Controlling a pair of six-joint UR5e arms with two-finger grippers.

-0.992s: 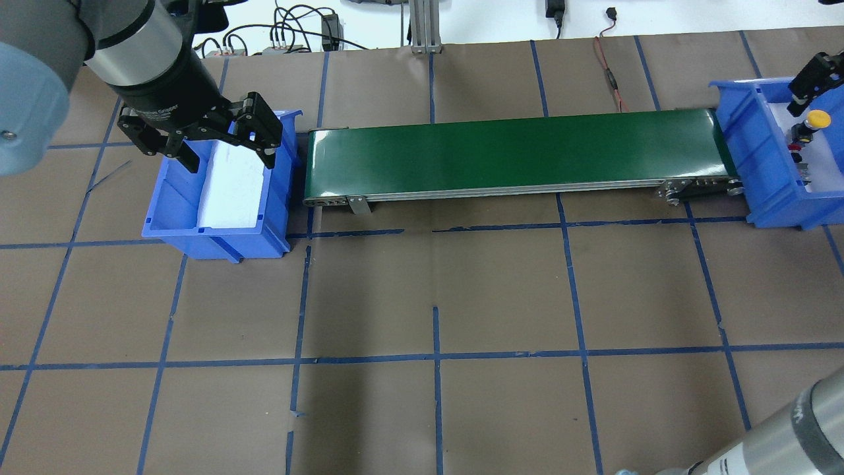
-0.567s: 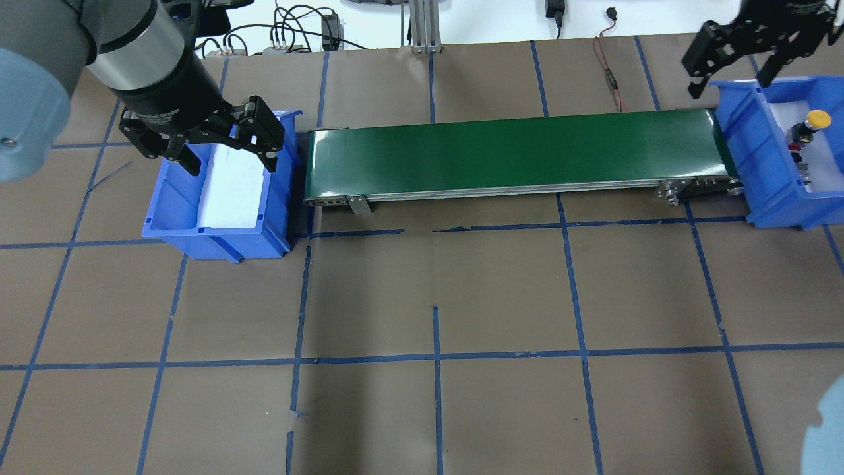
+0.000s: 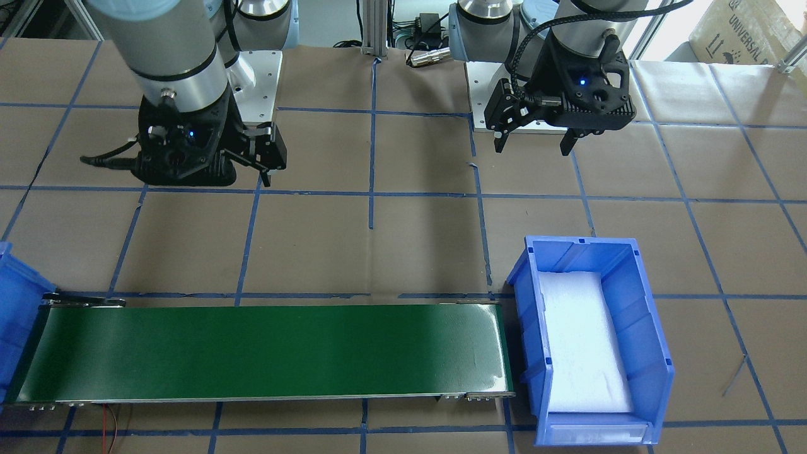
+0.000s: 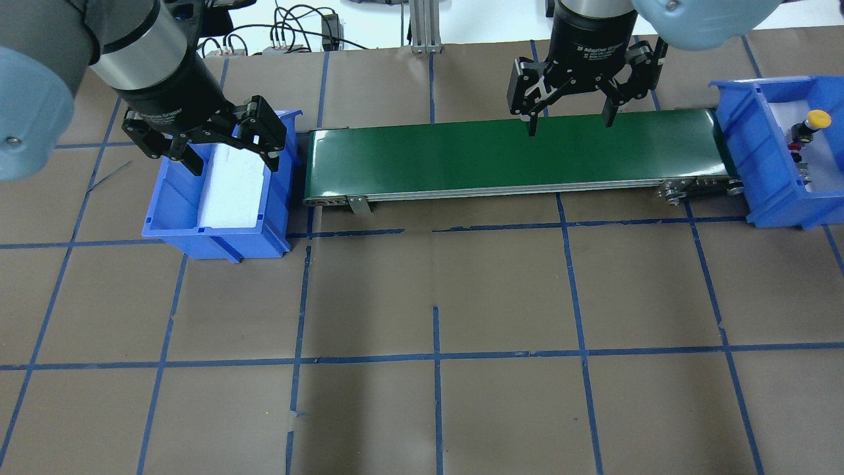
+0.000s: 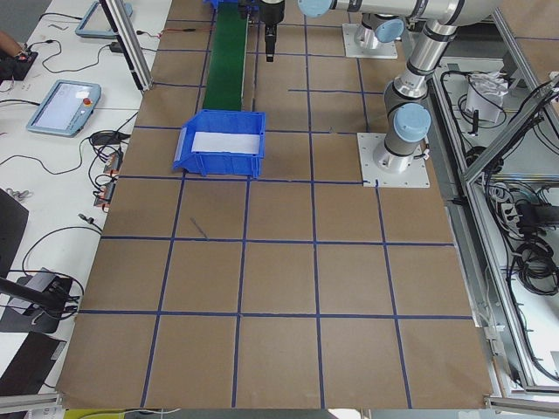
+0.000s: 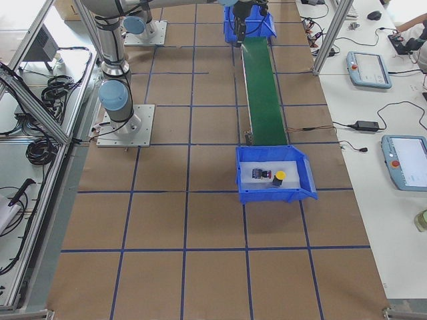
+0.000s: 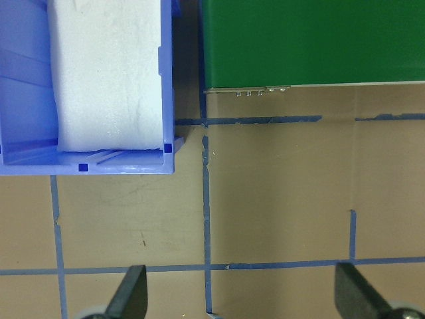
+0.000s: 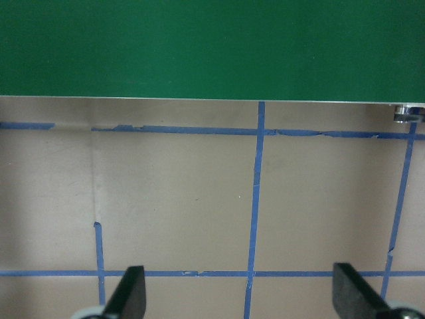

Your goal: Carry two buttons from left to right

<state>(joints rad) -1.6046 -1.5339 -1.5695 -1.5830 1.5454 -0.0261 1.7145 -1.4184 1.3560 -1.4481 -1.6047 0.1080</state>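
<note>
The yellow-capped button (image 4: 818, 119) stands in the right blue bin (image 4: 745, 142) at the conveyor's right end. The red-capped button (image 6: 266, 175) lies beside the yellow one (image 6: 280, 176) in that bin. My left gripper (image 4: 231, 158) is open and empty, hovering over the table beside the left blue bin (image 4: 217, 232), which holds only white foam. It also shows in the front-facing view (image 3: 533, 146). My right gripper (image 4: 569, 125) is open and empty, above the table on my side of the green conveyor belt (image 4: 461, 155), right of its middle. Both wrist views show wide-apart fingers with nothing between them.
The conveyor runs between the two bins. Brown paper with blue tape lines covers the table (image 4: 435, 297). Cables and an aluminium post (image 4: 422, 26) stand at the far edge. Tablets and cables lie on the side benches.
My right gripper has swung left from over the right bin to above the table beside the conveyor's right half. The left gripper has barely moved. Both buttons stay in the right bin.
</note>
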